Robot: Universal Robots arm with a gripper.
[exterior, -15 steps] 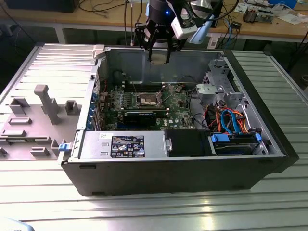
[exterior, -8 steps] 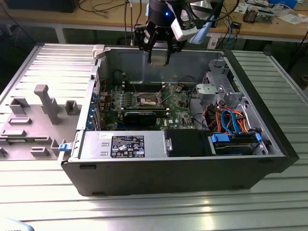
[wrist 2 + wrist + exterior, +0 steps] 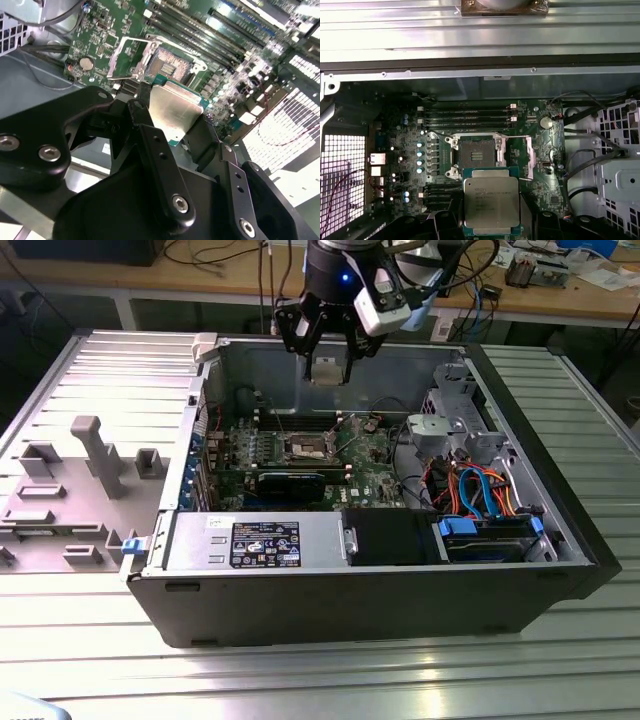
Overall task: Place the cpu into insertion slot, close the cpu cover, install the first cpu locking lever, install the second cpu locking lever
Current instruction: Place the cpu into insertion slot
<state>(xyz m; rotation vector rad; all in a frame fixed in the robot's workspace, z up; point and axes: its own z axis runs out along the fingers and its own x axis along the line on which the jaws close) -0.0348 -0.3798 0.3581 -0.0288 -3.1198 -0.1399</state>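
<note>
**Pincer (image 3: pixel 327 368) holds cpu (image 3: pixel 326 371) above the slot (image 3: pixel 307 448)**

Pincer is closed on the cpu, with a finger (image 3: pixel 150 140) pressed against each of two opposite edges. The chip's dull metal top faces the first wrist view. The cpu hangs in the air above the slot, apart from it and touching nothing on the board (image 3: pixel 540 190). The slot lies bare, its dark centre showing in both wrist views. The cover (image 3: pixel 125 56) stands tipped up just beside the slot, so nothing lies over the slot's opening.

The cpu looks light and stiff. Its smooth metal top would likely be slippery under a finger. Its underside and the slot's contacts are probably the fragile parts, easily bent by a tilt or a hard push. The edges therefore seem the right place to hold it, as it is held now, keeping both faces free.
</note>
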